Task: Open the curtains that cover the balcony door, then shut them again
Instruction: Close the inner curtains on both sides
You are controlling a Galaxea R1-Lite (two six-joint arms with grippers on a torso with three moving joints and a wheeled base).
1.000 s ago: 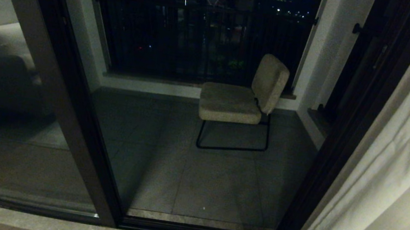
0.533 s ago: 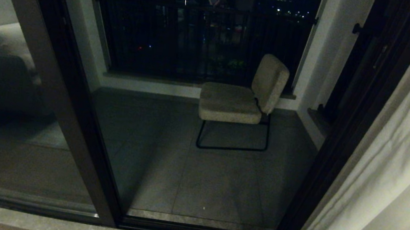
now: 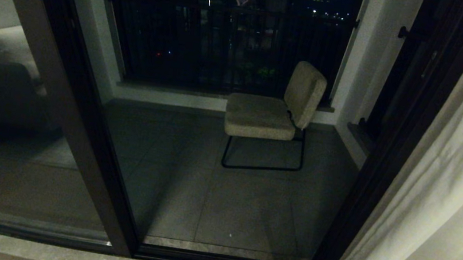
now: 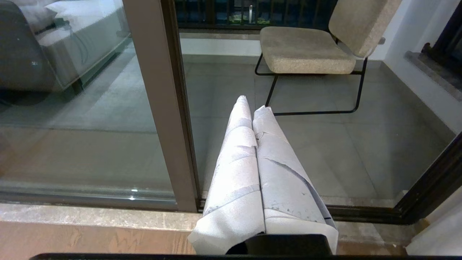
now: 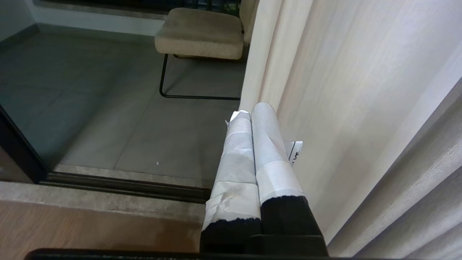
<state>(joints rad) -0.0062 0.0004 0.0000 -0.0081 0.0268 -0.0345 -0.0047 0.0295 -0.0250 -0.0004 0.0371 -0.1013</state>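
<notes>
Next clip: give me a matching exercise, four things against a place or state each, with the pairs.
Things:
1. curtains
2. chair
3. left hand
4. balcony door

Places or states:
A. out on the balcony tiles, by the railing
B. gathered at the right side, glass uncovered
C. shut, empty, wrapped in pale tape
D. dark frame post left of centre

Pairs: 1-B, 2-A, 3-C, 4-D

A beige cushioned chair on a thin black metal frame (image 3: 271, 113) is observed on grey floor tiles (image 3: 222, 200); a black barred railing (image 3: 225, 44) is noted at its 11 o'clock.
</notes>
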